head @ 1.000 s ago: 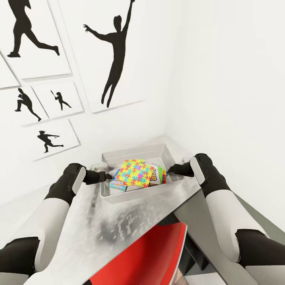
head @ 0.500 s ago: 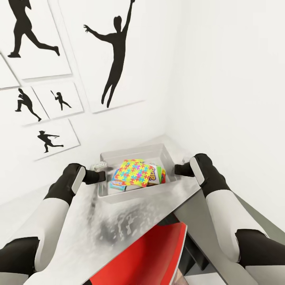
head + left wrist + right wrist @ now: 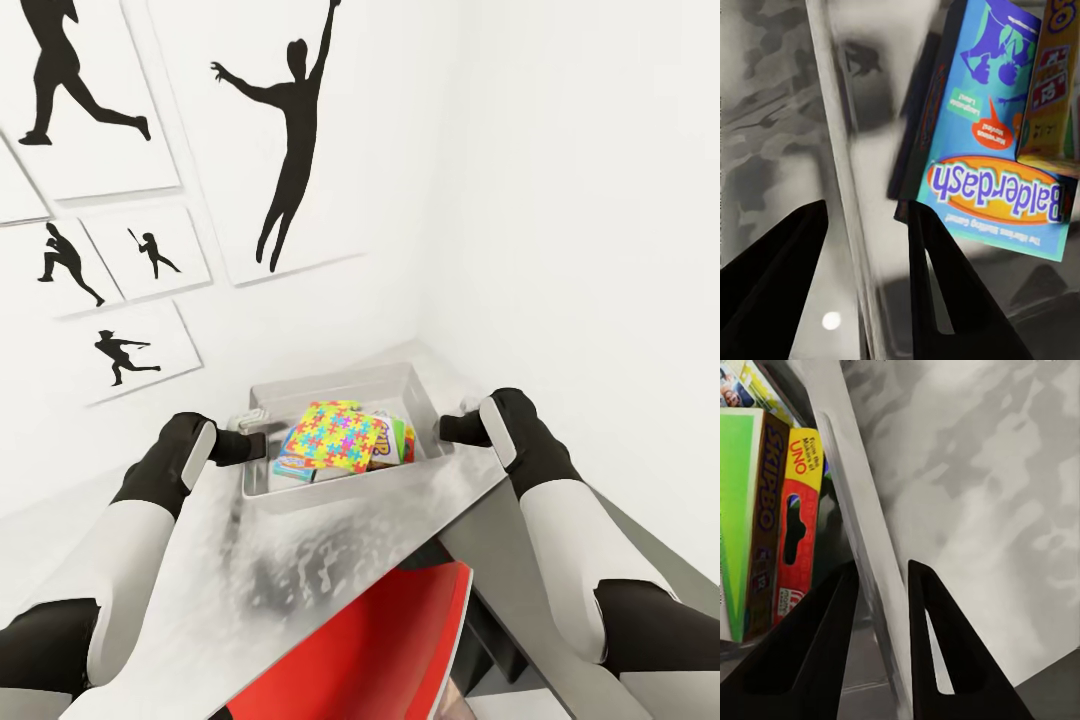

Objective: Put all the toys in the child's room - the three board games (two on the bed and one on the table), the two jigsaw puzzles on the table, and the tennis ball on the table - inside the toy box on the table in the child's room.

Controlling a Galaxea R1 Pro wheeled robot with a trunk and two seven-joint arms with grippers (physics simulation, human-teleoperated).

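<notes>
The pale grey toy box (image 3: 262, 397) stands on the table (image 3: 300, 570) in the corner. A bright jigsaw puzzle (image 3: 335, 433) lies on top of its contents, over board games (image 3: 392, 440). My left gripper (image 3: 256, 442) is open and straddles one end wall (image 3: 840, 150), beside a blue Balderdash game (image 3: 997, 150). At the opposite end my right gripper (image 3: 445, 430) is shut on the wall (image 3: 862, 517), with its fingers (image 3: 817, 645) on either side. Skip-Bo and UNO boxes (image 3: 776, 525) stand just inside. The tennis ball is hidden and the bed is out of view.
White walls meet right behind the box, the left one hung with black baseball-player silhouettes (image 3: 290, 130). A red chair seat (image 3: 400, 640) sits below the table's near edge. The table top narrows towards the corner.
The toy box has slid a little to the left along the table, and my left gripper has shifted left with it. My right gripper now sits at the box's end wall instead of reaching over it.
</notes>
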